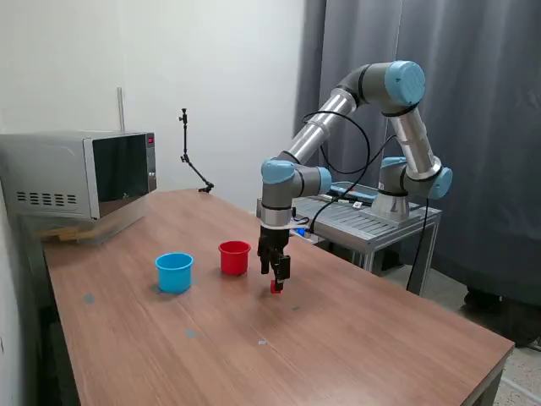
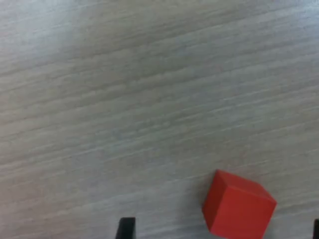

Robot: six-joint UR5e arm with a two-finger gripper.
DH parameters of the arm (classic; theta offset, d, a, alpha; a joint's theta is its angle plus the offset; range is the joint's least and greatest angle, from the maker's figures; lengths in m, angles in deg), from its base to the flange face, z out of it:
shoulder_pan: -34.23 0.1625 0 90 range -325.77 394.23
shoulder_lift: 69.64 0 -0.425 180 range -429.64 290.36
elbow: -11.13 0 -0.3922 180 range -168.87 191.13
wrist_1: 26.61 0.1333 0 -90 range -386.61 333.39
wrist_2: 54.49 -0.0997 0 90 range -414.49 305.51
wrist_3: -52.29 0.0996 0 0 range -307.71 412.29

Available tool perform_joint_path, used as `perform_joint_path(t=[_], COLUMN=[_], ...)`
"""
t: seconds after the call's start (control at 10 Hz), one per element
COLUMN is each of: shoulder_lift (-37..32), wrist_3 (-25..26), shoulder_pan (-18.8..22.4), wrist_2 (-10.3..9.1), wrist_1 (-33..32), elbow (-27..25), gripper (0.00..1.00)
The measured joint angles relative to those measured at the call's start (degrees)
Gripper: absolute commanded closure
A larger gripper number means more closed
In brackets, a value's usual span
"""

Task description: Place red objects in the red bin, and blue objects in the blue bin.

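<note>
1. Fingers of the gripper (image 1: 276, 277) are seen spread apart in the wrist view: one dark fingertip (image 2: 125, 228) shows at one side of the frame's lower edge and a sliver of the other at the far corner, with a red cube (image 2: 238, 205) lying between them.
2. No contact between the fingertips and the cube is visible in the wrist view; a strip of bare wood is seen between the cube and the nearer fingertip, so nothing is pinched.
3. The cube is seen resting on the table (image 1: 355, 330), turned at an angle to the wood grain.
4. In the exterior view, the red cube (image 1: 275, 288) is found at the gripper's tips, low against the tabletop.
5. The arm (image 1: 338, 110) is posed with its wrist pointing straight down over the table, the forearm rising toward 1 o'clock to a high elbow, and the upper link dropping to a base mounted on a grey metal stand (image 1: 363, 222) behind the table.
6. The red cup (image 1: 234, 257) is placed at about 10 o'clock from the gripper, near it but apart.
7. The light blue cup (image 1: 174, 272) is set at 9 o'clock from the red cup, farther from the gripper; both cups stand upright.
8. A microwave (image 1: 80, 173) is located at the table's far corner, at roughly 10 o'clock from the blue cup and well apart from it.
9. Blue cubes are not made out in either view.
</note>
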Motion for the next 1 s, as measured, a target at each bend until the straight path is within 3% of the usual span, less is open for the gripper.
perform_joint_path(t=[1.0], shoulder_lift=[-0.68], wrist_3=[0.77], shoulder_pan=[0.82], wrist_2=[-0.13], wrist_1=[0.13], elbow=[-0.46], gripper=[0.0])
